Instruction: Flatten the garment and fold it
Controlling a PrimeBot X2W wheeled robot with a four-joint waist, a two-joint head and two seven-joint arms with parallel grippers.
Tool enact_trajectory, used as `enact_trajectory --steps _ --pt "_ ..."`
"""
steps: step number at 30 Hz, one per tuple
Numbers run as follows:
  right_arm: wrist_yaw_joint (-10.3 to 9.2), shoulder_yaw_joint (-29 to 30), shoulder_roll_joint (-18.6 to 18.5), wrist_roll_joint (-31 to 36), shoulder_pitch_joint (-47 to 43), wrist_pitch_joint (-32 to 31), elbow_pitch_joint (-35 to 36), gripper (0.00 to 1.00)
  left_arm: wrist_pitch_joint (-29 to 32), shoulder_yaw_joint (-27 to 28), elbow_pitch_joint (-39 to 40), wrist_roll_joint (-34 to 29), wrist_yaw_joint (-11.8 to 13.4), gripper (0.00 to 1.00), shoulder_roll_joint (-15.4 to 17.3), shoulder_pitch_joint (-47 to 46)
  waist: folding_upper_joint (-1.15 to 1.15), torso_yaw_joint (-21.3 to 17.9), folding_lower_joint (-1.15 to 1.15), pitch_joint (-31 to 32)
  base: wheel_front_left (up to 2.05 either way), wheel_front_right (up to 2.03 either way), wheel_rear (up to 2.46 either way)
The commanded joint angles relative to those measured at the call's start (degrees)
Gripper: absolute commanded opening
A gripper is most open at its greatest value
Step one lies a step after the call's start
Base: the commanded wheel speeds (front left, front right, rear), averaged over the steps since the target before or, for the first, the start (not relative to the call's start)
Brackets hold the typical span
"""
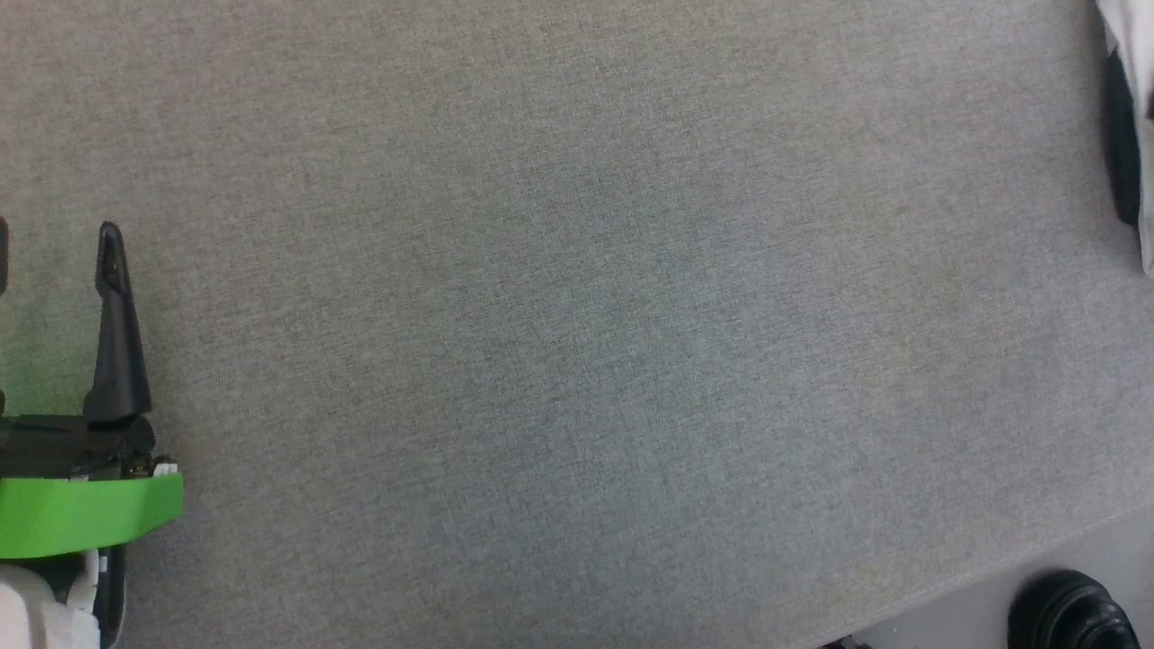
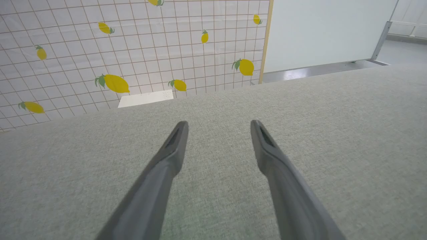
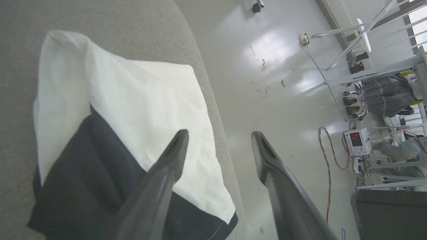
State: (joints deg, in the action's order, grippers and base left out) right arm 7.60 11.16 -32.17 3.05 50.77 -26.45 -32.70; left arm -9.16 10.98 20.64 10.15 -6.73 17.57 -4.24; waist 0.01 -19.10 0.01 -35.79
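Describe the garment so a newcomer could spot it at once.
Start at the grey woven tabletop. At its edge beside the glossy floor lies the garment, folded into a packet. White cloth with black panels sets it apart from the plain grey surface.

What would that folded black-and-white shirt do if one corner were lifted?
Probably flop: the shirt looks thin and wrinkled, so its folded layers would likely sag open. It seems light. Pushed, it may bunch rather than slide on the textured table, whose edge is close.
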Motion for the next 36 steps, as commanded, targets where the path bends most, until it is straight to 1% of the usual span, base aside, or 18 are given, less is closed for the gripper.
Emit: enact_trajectory --steps 1,5,6,9,14,19,24,26,30,33,36 --pt "-0.11 0.4 0.7 -0.7 0.4 1.5 1.2 1.00 -0.3 -0.1 -0.4 0.7 0.4 1.00 0.2 0.3 -0.01 0.3 -0.01 0.9 0.00 0.00 0.00" --pt "-0.11 -1.6 2.5 -3.7 1.1 7.5 5.7 1.00 -1.5 -0.7 -2.3 1.2 0.7 1.00 -0.8 -0.1 -0.01 1.3 -0.01 3.7 0.00 0.00 0.00" --pt "-0.11 -1.4 3.3 -4.8 1.4 9.1 6.9 1.00 -1.9 -0.8 -2.8 1.2 0.8 1.00 -1.0 -0.1 -0.01 1.6 -0.01 4.5 0.00 0.00 0.00" --pt "-0.11 -3.5 6.5 -8.4 1.4 14.6 12.1 1.00 -3.2 -0.7 -4.7 1.9 1.3 1.00 -2.0 -0.2 -0.01 2.4 -0.01 7.8 0.00 0.00 0.00" --pt "-0.11 -7.9 10.5 -14.0 -1.4 21.1 21.0 1.00 -4.7 -1.0 -7.7 2.4 2.0 1.00 -4.0 -0.1 -0.01 4.7 -0.01 13.9 0.00 0.00 0.00" --pt "-0.11 -9.3 17.0 -17.5 -4.5 27.4 26.4 1.00 -5.4 -1.2 -10.3 2.6 2.4 1.00 -5.6 0.1 -0.01 7.8 -0.01 19.6 0.00 0.00 0.00" --pt "-0.11 -8.6 24.6 -18.9 -8.5 32.7 27.7 1.00 -5.7 -1.2 -12.0 2.4 3.0 1.00 -6.8 -0.1 -0.01 11.0 -0.01 24.5 0.00 0.00 0.00" --pt "-0.11 -9.1 26.5 -19.3 -10.7 34.0 27.4 1.00 -5.7 -1.3 -12.4 2.3 3.2 1.00 -7.3 0.0 -0.01 12.0 -0.01 26.1 0.00 0.00 0.00" --pt "-0.11 -9.4 28.8 -20.2 -15.7 37.4 27.1 1.00 -5.8 -1.8 -13.5 2.3 3.6 1.00 -8.5 -0.2 -0.01 14.0 -0.01 28.6 0.00 0.00 0.00" --pt "-0.11 -9.5 29.2 -20.5 -20.1 39.1 26.9 1.00 -5.8 -2.1 -14.4 2.5 4.2 1.00 -9.8 -0.8 -0.01 15.7 -0.01 29.8 0.00 0.00 0.00" --pt "-0.11 -10.3 29.3 -23.1 -24.7 40.4 26.0 1.00 -5.8 -2.5 -15.3 2.4 4.6 1.00 -10.8 -1.1 -0.01 16.9 -0.01 30.8 0.00 0.00 0.00"
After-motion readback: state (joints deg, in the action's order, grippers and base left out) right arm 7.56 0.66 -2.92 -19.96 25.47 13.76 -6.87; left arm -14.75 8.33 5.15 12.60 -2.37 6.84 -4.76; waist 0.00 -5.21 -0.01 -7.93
